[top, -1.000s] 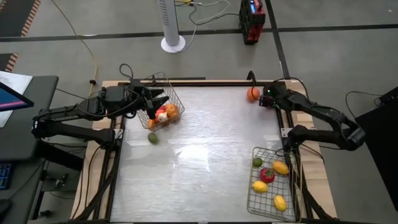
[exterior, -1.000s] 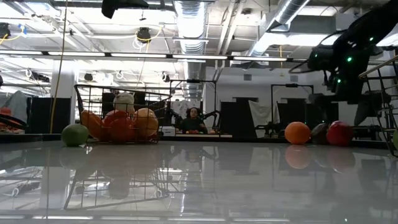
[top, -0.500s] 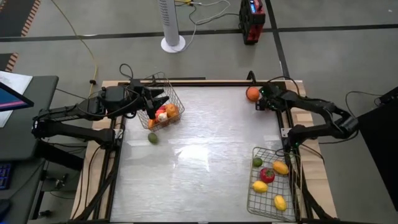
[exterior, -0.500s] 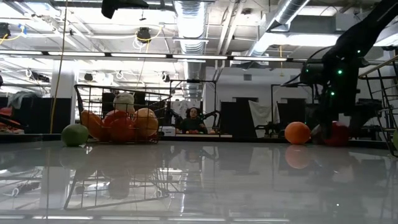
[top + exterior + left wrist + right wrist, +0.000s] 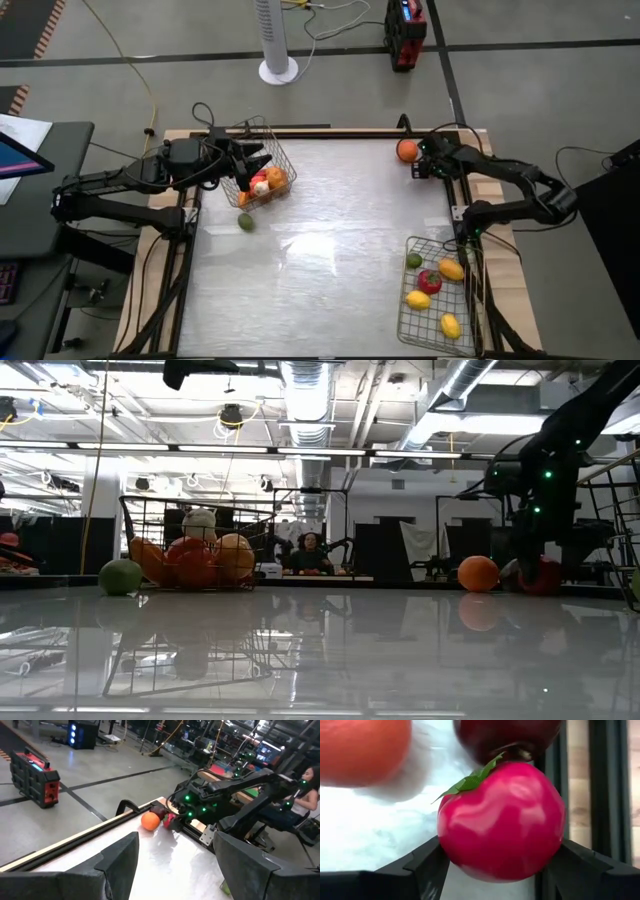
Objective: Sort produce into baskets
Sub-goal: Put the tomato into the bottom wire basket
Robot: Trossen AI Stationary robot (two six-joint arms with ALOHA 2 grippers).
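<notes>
Right hand [image 5: 490, 865] fingers bracket red fruit [image 5: 501, 820], now clamped; we risk nudging orange [image 5: 406, 150] off table [image 5: 330, 260]. Left hand [image 5: 255, 160] open at basket [image 5: 280, 150].

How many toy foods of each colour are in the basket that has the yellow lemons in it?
In that basket:
Yellow lemons: 3
Red tomato: 1
Green lime: 1
Total: 5

white fan base [image 5: 278, 70], red toolbox [image 5: 406, 33]
</notes>
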